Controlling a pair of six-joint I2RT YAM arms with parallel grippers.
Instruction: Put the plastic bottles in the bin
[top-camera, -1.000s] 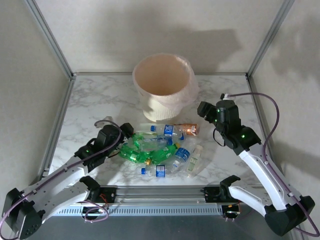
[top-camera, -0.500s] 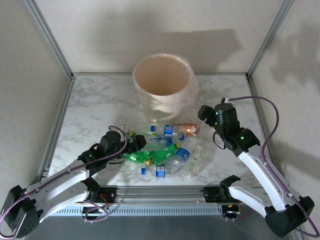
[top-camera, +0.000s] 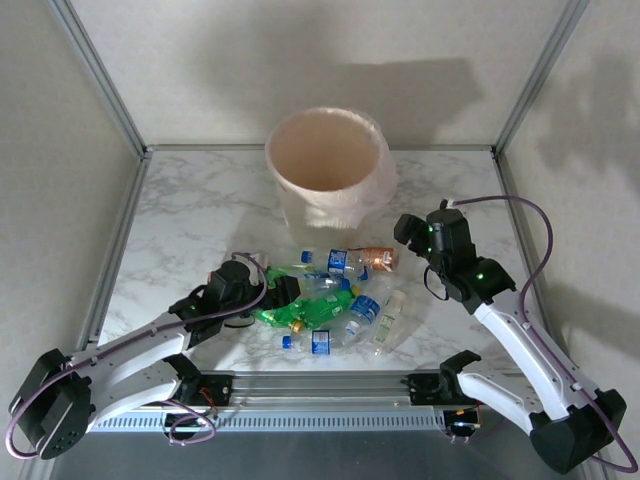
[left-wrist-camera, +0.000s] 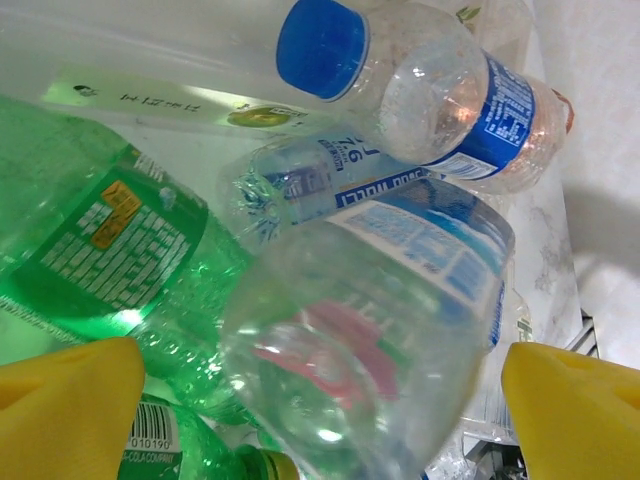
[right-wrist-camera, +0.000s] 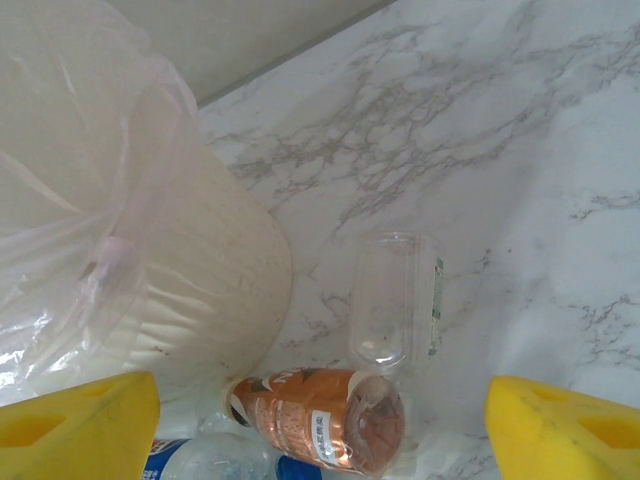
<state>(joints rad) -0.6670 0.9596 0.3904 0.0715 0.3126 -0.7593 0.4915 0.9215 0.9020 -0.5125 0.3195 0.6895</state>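
Observation:
The plastic bottles (top-camera: 335, 295) lie in a heap in front of the bin (top-camera: 330, 210), a cream-white bucket with a liner over its rim. My left gripper (top-camera: 287, 291) reaches into the heap's left side. It is open (left-wrist-camera: 320, 420), and a clear bottle with a red label (left-wrist-camera: 370, 340) lies bottom-first between its yellow fingertips (left-wrist-camera: 60, 400), untouched. A green bottle (left-wrist-camera: 100, 250) and a blue-capped one (left-wrist-camera: 420, 90) lie around it. My right gripper (top-camera: 402, 228) hovers open (right-wrist-camera: 320, 430) above the copper-brown bottle (right-wrist-camera: 320, 415), beside a clear bottle (right-wrist-camera: 395, 300) and the bin (right-wrist-camera: 150, 280).
Bare marble table (top-camera: 190, 210) stretches left of the bin and right of it (top-camera: 450, 185). Metal frame posts (top-camera: 110, 95) and grey walls close the table in. The arms' mounting rail (top-camera: 320, 385) runs along the near edge.
My left arm has pushed right and nearer into the bottle heap, and its jaws have spread wider. My right gripper has dipped slightly toward the copper-brown bottle.

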